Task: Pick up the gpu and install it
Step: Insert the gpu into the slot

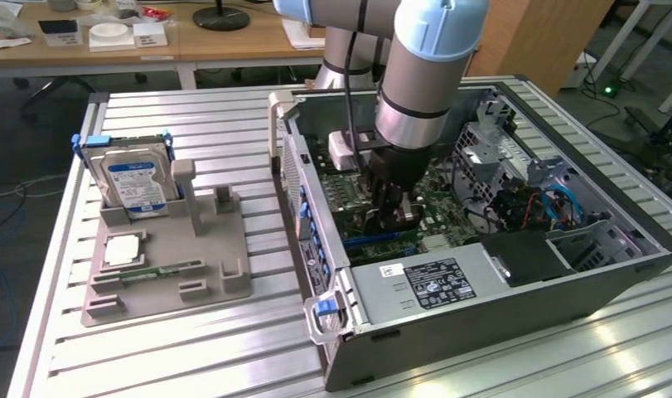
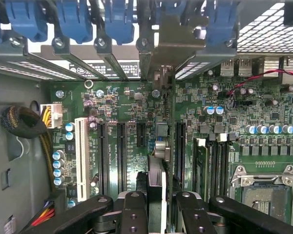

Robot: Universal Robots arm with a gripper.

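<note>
Exterior view: the arm reaches into the open computer case (image 1: 501,274), its gripper (image 1: 394,217) low over the motherboard (image 1: 352,195); a hard drive (image 1: 134,184) stands in the holder (image 1: 159,282) at the left. Wrist view: the fingers (image 2: 134,214) clamp the gpu (image 2: 157,146) edge-on above a slot (image 2: 178,146), its bracket toward the rear openings; insertion appears under way, calling for straight downward seating

A slatted metal table (image 1: 203,348) carries an open computer case (image 1: 513,307) and a grey parts holder (image 1: 170,265).

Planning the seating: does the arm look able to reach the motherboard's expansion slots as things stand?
Probably yes: the case is open, and the pincer, gripping the gpu, hangs just above bare slots.
</note>
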